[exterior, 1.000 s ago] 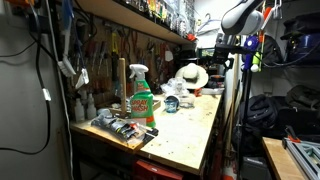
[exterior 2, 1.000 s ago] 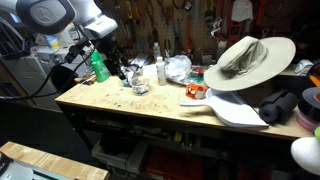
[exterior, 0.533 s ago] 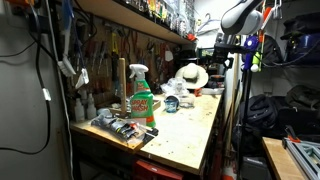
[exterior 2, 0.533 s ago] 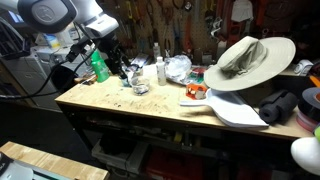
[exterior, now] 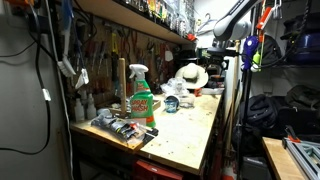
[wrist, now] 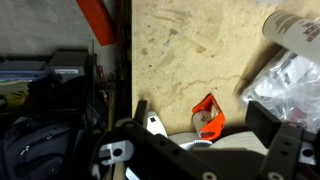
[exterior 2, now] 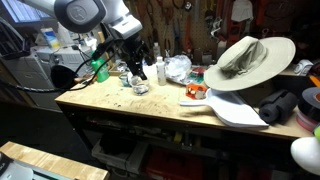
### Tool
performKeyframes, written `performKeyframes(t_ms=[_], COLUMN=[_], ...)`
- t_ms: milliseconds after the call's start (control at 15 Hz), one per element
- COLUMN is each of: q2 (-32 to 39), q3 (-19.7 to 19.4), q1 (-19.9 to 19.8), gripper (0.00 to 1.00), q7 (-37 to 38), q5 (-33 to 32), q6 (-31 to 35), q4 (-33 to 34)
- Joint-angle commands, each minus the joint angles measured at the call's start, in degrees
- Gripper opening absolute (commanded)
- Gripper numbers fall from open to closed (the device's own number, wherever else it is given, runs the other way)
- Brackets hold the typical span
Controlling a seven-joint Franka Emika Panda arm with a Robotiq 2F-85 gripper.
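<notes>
Tool (exterior 2: pixel 138 66) wide open, empty, above bench (wrist: pixel 190 50). Orange piece (wrist: pixel 207 116) looks light and rigid; grip across its sides.

Spray bottle (exterior: pixel 141 100) on workbench (exterior: pixel 190 130); hat (exterior: pixel 190 74) farther back.

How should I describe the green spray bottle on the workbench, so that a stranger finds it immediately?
Look at the long wooden workbench below the wall of hanging tools. Near one end, beside a heap of small tools, stands the spray bottle. Only it is tall and green, with a trigger head.
</notes>
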Motion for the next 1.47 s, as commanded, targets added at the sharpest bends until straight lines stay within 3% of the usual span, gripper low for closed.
performKeyframes(t_ms=[0,400,800,1400], q2=[8.95,20.54,29.18,31.1], q3=[-4.24,-10.18,-11.36,-12.42], q1=[2.34,7.83,10.29,11.38], gripper=[1.0,1.0,1.0,1.0], q7=[4.47,6.4,3.44,1.86], q5=[-2.2,-0.65,4.57,7.33], q6=[3.02,8.27,10.42,9.83], q4=[6.28,13.4,19.75,21.85])
